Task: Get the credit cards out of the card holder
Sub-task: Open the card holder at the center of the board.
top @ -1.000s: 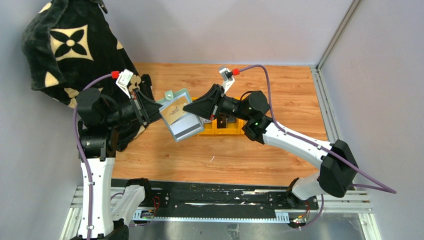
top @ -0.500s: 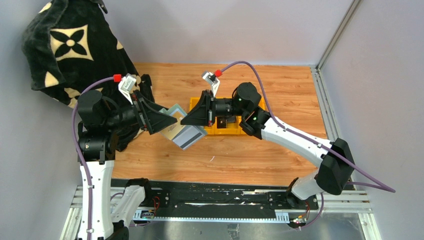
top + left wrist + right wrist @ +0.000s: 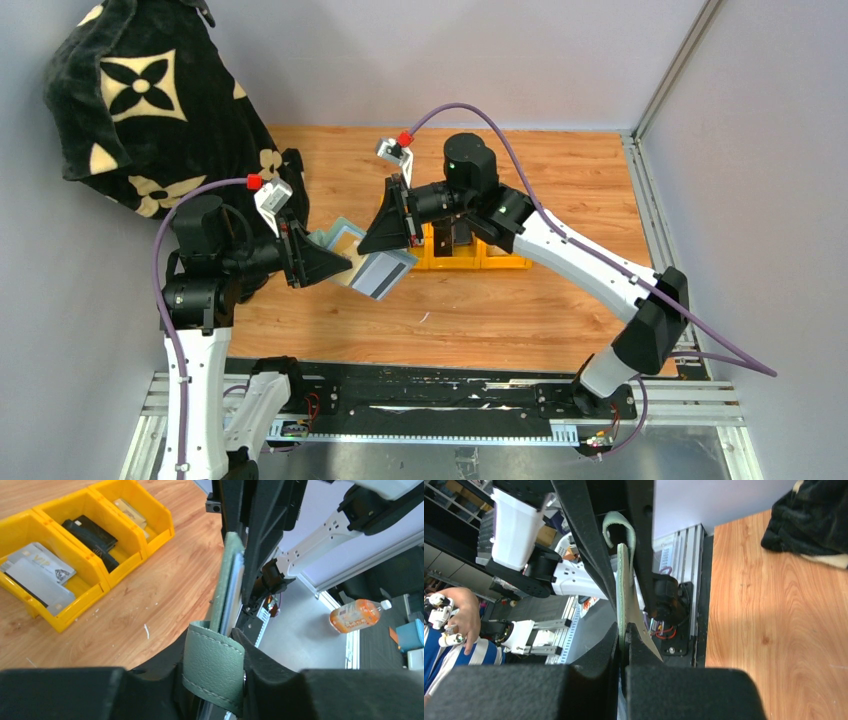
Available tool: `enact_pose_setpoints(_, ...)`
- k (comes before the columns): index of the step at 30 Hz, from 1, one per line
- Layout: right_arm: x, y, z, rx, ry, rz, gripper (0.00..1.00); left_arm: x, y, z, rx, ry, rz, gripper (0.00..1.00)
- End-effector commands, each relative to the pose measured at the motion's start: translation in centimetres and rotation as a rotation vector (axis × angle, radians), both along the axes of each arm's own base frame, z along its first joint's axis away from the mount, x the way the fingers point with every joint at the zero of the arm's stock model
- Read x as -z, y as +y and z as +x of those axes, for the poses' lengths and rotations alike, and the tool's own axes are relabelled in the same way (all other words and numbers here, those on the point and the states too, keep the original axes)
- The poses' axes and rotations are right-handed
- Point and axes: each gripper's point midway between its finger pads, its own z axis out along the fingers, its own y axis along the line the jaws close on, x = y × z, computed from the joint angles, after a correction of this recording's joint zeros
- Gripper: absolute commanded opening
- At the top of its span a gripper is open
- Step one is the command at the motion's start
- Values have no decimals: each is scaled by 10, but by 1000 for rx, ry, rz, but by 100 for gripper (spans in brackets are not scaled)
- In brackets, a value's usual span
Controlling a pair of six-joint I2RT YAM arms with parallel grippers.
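The sage-green card holder (image 3: 325, 237) hangs open in the air between both arms, left of the yellow bins. A grey credit card (image 3: 383, 272) and a tan one (image 3: 347, 240) show on its inner face. My left gripper (image 3: 338, 263) is closing on the holder's end; in the left wrist view the green snap tab (image 3: 212, 665) sits between my left gripper's fingers, with a card edge (image 3: 234, 595) beside the holder's leaf. My right gripper (image 3: 378, 240) comes from the right. In the right wrist view my right gripper (image 3: 622, 640) is shut on the holder's thin green edge (image 3: 621, 590).
A row of yellow bins (image 3: 470, 262) stands on the wooden table behind the holder. They hold grey cards (image 3: 35, 572), a black wallet (image 3: 92, 535) and tan notes (image 3: 130, 512). A black patterned blanket (image 3: 140, 100) fills the far left corner.
The holder has moved lower. The right arm followed it down. The left gripper let go, slid back and is closing again on the holder's tab end.
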Motion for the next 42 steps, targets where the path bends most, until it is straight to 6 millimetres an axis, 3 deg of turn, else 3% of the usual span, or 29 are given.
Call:
enact_pose_setpoints(1,1,-7,-16,-109,16,-32,9,16,4,6,-14,-5,54,12)
enact_pose_setpoints(3,5,-8,-16,-113,29,-38,30,12,4,7,-14,-22,59,0)
enact_pose_setpoints(6,6,-10,-18,-123,48,-15,53,5,3,9,3,-16,46,0)
enact_pose_setpoints(10,11,-18,-24,-111,65,54,68,-6,0,9,19,12,16,0)
enact_pose_setpoints(14,18,-23,-27,-82,107,103,70,-15,-1,8,25,35,-6,0)
enact_pose_setpoints(16,28,-23,-27,-66,135,104,69,-20,-2,7,29,43,-17,0)
enact_pose_setpoints(18,35,-23,-26,-54,159,107,61,-26,-3,5,30,35,-22,0)
enact_pose_setpoints(22,36,-24,-26,-65,196,123,23,-26,-3,2,29,16,-16,1)
enact_pose_setpoints(23,35,-25,-26,-69,190,120,14,-24,-2,2,21,13,-10,13)
enact_pose_setpoints(25,42,-27,-25,-68,191,56,0,-19,-3,-1,33,10,-11,63)
enact_pose_setpoints(26,39,-27,-23,-67,136,56,0,-16,-3,-3,40,5,-11,81)
enact_pose_setpoints(28,55,-32,-24,-57,114,-57,0,-10,-3,-5,45,-11,0,93)
enact_pose_setpoints(33,74,-45,-26,-92,18,-213,0,-5,-5,-5,84,4,-16,90)
enact_pose_setpoints(36,75,-46,-26,-94,-30,-248,0,-2,-6,-5,114,35,-39,76)
enact_pose_setpoints(39,75,-47,-26,-102,-65,-272,0,-1,-8,-6,136,57,-58,54)
enact_pose_setpoints(42,73,-47,-25,-114,-109,-303,0,1,-9,-9,160,72,-76,48)
